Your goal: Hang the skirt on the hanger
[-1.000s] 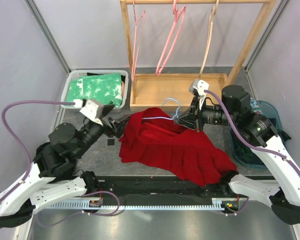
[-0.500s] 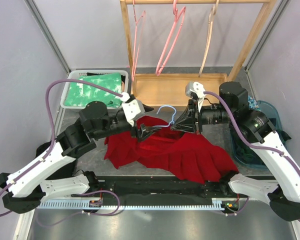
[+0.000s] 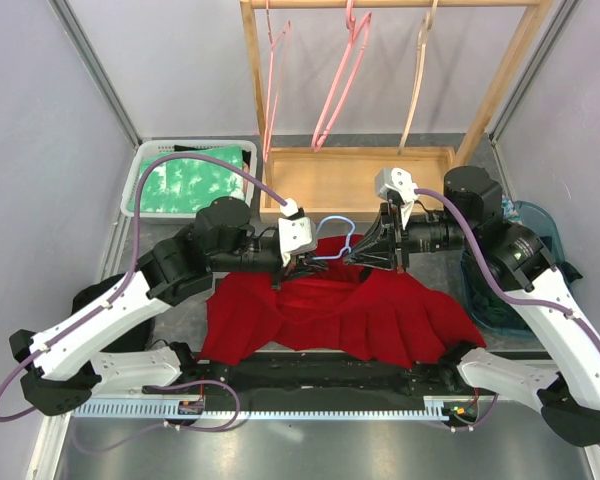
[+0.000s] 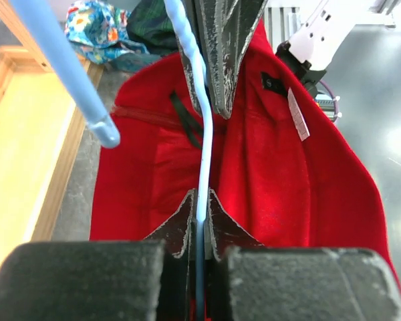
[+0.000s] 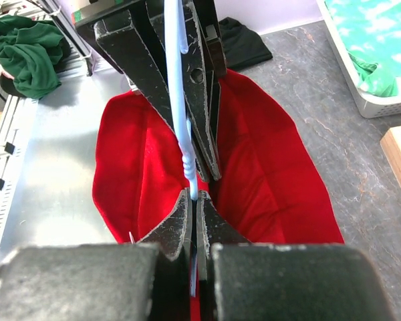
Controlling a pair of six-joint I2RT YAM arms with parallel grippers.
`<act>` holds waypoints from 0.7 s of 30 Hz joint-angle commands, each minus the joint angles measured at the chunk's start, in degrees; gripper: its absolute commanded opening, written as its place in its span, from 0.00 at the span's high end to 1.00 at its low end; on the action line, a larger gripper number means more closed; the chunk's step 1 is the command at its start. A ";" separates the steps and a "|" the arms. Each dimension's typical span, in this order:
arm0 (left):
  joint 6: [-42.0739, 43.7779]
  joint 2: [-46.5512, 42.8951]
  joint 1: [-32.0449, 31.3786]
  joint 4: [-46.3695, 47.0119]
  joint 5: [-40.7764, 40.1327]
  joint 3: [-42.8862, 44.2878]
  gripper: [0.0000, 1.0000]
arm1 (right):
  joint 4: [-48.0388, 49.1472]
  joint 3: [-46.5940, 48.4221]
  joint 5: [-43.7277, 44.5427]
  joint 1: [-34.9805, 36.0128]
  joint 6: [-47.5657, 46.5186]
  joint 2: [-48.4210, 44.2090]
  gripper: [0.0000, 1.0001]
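Note:
The red skirt (image 3: pixel 340 310) hangs above the table under both arms. A light blue hanger (image 3: pixel 330 238) is held just above its upper edge. My left gripper (image 3: pixel 302 262) is shut on the hanger's wire from the left, and my right gripper (image 3: pixel 358 255) is shut on it from the right, tips almost meeting. The left wrist view has the hanger wire (image 4: pixel 202 167) pinched in my left gripper (image 4: pixel 200 195), with the skirt (image 4: pixel 274 174) below. In the right wrist view my right gripper (image 5: pixel 193 194) clamps the hanger (image 5: pixel 180 134) over the skirt (image 5: pixel 267 180).
A white basket (image 3: pixel 140 170) with green cloth stands at the back left. A wooden rack with a tray base (image 3: pixel 350 175) carries pink hangers (image 3: pixel 340 80) and a beige one (image 3: pixel 417 80). A blue bin (image 3: pixel 535 225) of clothes sits on the right.
My left arm swung right from the skirt's left side to the hanger and shut on its wire. The skirt shifted and spread lower. My right gripper kept its hold.

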 commanded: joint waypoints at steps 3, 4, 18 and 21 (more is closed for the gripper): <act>1.70 -2.99 0.18 0.73 -7.74 0.25 0.98 | 7.44 -3.33 0.81 0.09 1.40 -3.06 0.78; 2.32 -3.61 0.09 0.65 -7.83 -0.02 0.98 | 7.79 -4.13 1.17 0.17 1.40 -3.41 0.70; 3.38 -8.37 0.09 -1.55 -2.91 -0.90 0.98 | 12.19 -15.56 4.16 0.17 -2.11 -3.68 0.34; 3.38 -8.72 0.09 -1.46 -2.82 -0.90 0.98 | 12.63 -15.47 4.16 0.17 -2.03 -2.27 0.50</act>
